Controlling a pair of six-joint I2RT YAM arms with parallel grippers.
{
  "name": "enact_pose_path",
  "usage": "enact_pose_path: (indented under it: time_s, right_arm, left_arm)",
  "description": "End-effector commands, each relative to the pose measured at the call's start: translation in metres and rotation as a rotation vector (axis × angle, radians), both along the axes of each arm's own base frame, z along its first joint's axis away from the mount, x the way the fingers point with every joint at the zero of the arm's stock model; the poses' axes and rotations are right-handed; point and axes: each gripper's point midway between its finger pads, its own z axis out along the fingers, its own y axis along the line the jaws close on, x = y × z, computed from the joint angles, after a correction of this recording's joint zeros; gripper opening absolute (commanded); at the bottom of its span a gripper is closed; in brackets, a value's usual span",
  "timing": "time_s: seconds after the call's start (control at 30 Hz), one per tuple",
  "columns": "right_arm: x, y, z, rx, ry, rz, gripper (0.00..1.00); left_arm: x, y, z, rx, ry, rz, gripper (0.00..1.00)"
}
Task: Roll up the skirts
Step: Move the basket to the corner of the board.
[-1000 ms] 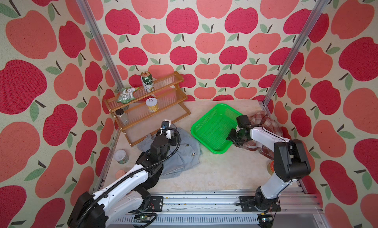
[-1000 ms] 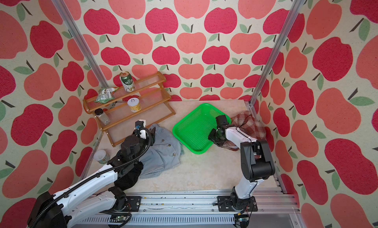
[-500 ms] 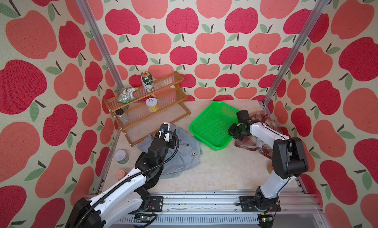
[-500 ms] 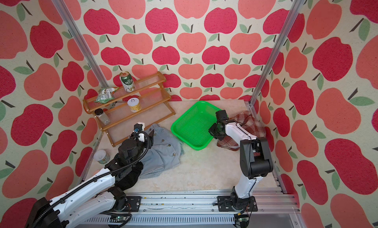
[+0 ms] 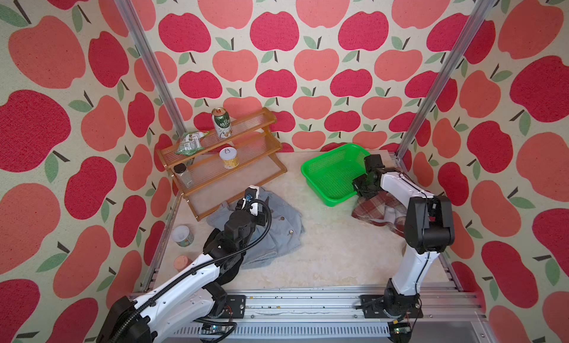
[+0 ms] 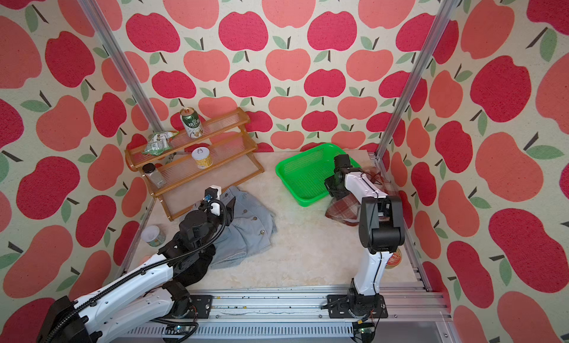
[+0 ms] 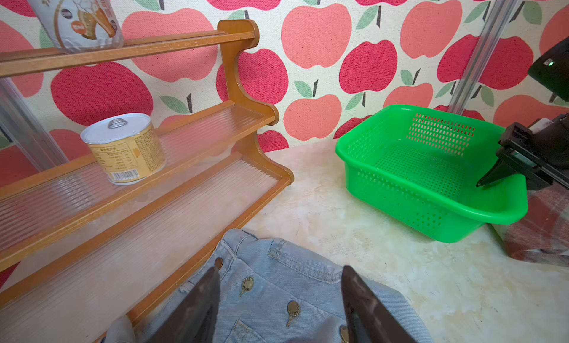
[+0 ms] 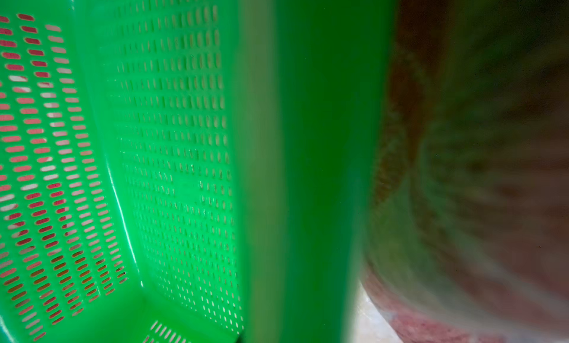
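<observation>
The counter (image 5: 332,252) carries everything, and the green basket (image 5: 331,175) at its back serves as the landmark.

Well to the left of the basket, beside the wooden rack (image 5: 221,160), the denim skirt (image 5: 277,230) lies spread and rumpled. The left hand (image 7: 278,307) hovers over the rack-side end of it with its fingers (image 7: 197,304) parted, holding nothing; brass buttons show between them in the left wrist view. A black skirt (image 6: 197,267) lies bunched under the left arm, farther from the basket than the denim one and touching its near edge.

Just to the right of the basket, touching its near right corner, lies the plaid skirt (image 5: 377,207) in a loose heap, partly under the right arm. The right hand (image 5: 363,184) sits at the basket's right rim, directly above the far edge of that skirt. It is closed on the basket's rim: in the left wrist view one finger (image 7: 495,175) points down inside the wall, and the right wrist view shows the green rim (image 8: 308,172) running close through the middle, with the blurred plaid cloth (image 8: 477,187) on the other side.

A second ago the basket sat lower and nearer the denim skirt; it now stands farther back and to the right, its corner close to the back wall. The right hand has gone with it and closed from partly open. The left hand has drawn slightly back along the denim skirt.
</observation>
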Motion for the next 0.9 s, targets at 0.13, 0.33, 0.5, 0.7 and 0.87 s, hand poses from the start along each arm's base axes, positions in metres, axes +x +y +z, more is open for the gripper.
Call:
enact_pose_path:
  time_s: [0.13,0.33,0.5,0.7,0.87]
  right_arm:
    - [0.029,-0.045,0.016,-0.041,-0.002,-0.321,0.0]
    - [0.056,-0.057,0.004,-0.013,-0.004,-0.441,0.0]
    - [0.087,-0.06,-0.001,0.011,-0.026,-0.468,0.0]
    - [0.123,-0.049,0.001,0.035,-0.096,-0.363,0.17]
    - [0.128,-0.046,0.0,0.021,-0.138,-0.295,0.51]
  left_arm:
    - [-0.005,-0.011,-0.023,0.009,0.115,-0.036,0.63]
    - [-0.015,-0.018,-0.03,-0.022,0.145,-0.072,0.63]
    - [-0.02,-0.018,-0.033,-0.019,0.139,-0.078,0.63]
    - [-0.019,-0.021,-0.038,-0.02,0.136,-0.085,0.64]
    - [-0.016,-0.026,-0.041,-0.019,0.149,-0.092,0.64]
